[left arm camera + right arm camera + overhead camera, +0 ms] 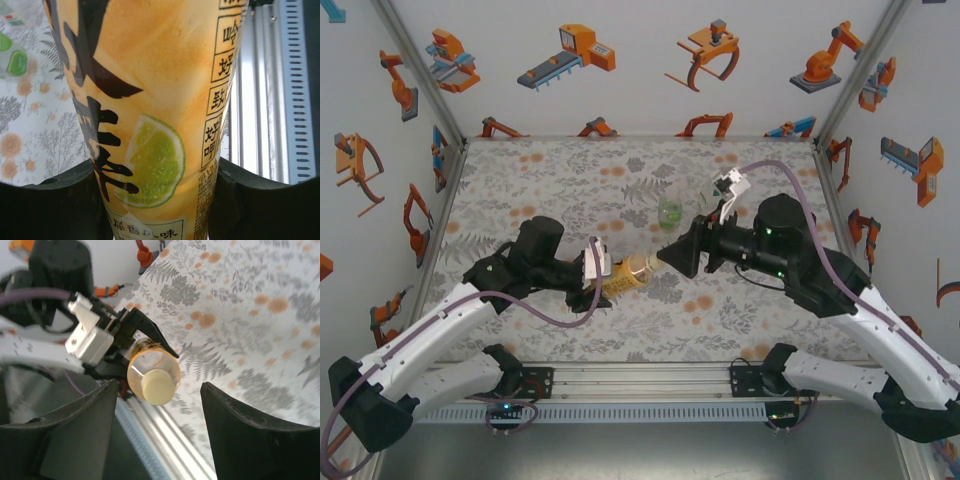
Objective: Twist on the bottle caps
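Observation:
My left gripper [603,282] is shut on the amber bottle [628,273] and holds it lying sideways above the table, mouth toward the right arm. In the left wrist view the bottle's orange lime-printed label [150,125] sits squeezed between both black fingers [50,205]. A pale yellow cap [159,387] sits on the bottle's mouth. My right gripper [667,254] faces that cap, open, its fingers [75,430] standing apart on either side of it without touching. A short green-tinted bottle [670,211] stands upright further back.
The floral table mat [550,180] has free room at the back and left. A metal rail [640,380] runs along the near edge between the arm bases. Patterned walls close in both sides and the back.

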Robot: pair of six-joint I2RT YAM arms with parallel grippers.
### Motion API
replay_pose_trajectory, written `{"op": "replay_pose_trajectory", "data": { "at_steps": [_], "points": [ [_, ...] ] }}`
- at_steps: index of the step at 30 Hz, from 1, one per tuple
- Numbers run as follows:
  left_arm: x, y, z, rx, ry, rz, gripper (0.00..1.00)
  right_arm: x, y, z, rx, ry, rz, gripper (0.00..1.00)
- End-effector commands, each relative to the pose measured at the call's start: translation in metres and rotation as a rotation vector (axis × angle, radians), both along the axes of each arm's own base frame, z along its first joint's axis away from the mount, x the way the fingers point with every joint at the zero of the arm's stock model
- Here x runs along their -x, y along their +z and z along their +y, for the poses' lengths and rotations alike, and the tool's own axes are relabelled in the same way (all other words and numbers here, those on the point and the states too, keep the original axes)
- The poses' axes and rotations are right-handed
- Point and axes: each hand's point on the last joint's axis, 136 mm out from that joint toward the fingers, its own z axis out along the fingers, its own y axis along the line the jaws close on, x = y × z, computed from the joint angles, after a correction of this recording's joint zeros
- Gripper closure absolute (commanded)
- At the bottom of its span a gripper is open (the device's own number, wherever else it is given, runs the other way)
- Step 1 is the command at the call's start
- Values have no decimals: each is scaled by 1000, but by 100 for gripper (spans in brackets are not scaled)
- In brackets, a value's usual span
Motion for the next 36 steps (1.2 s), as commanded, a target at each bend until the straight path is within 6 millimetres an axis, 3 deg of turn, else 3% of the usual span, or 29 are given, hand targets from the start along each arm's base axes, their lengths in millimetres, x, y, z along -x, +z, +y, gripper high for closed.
{"op": "replay_pose_trajectory", "data": {
  "at_steps": [1, 6, 10, 25, 36],
  "points": [
    [21, 16, -4, 49, -122, 19, 100, 30, 14, 5, 80, 230, -336, 40],
    [29, 15, -4, 47, -160, 25, 100, 65, 10, 16, 126, 503, -532, 42],
    [32, 15, -4, 49, -172, 25, 100, 72, 5, 24, 132, 604, -582, 43],
    [32, 16, -3, 51, -169, 21, 100, 71, -13, 29, 170, 646, -575, 57],
    [32, 17, -3, 54, -169, 19, 100, 68, -21, 32, 188, 644, -552, 56]
  ]
}}
